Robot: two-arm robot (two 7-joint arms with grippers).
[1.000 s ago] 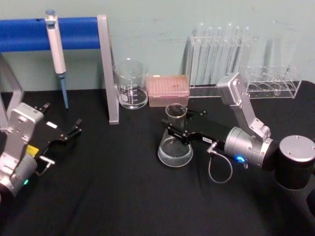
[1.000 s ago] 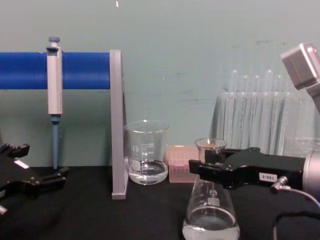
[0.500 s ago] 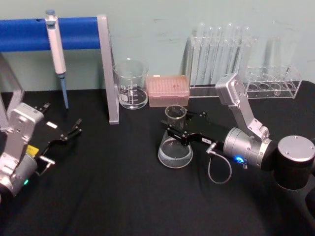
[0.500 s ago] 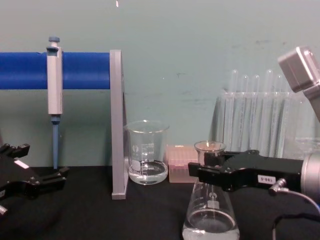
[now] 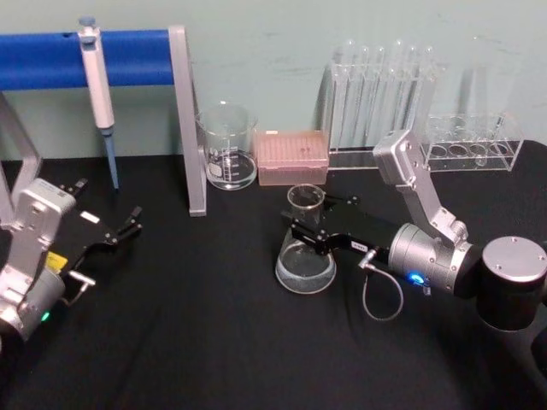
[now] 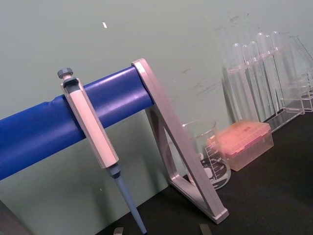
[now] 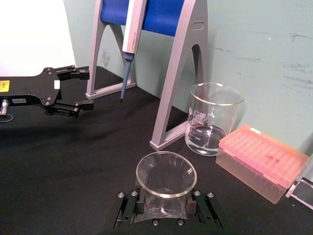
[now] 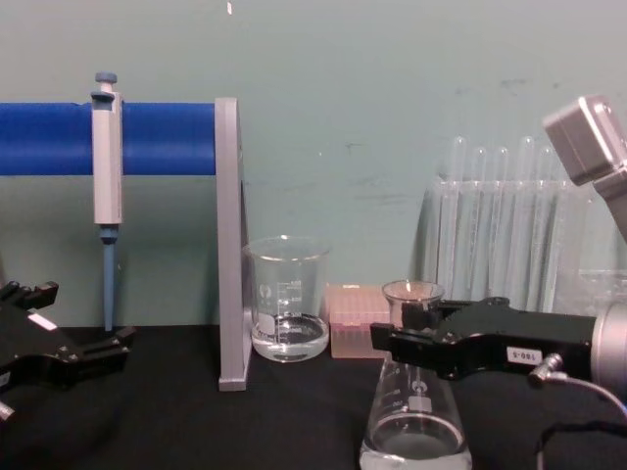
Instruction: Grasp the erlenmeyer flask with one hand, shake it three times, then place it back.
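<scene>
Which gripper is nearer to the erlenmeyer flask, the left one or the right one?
Right. The right gripper is shut on the neck of the erlenmeyer flask. The left gripper is far off at the table's left side, open.

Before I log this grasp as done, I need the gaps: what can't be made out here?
- Erlenmeyer flask base: cut off by the chest view's lower edge, so table contact can't be confirmed there.
- Flask's printed marks: too small to read.
- Right end effector grip on the neck: in the right wrist view the flask rim hides the contact.
- Left end effector: parked at the table's left.
</scene>
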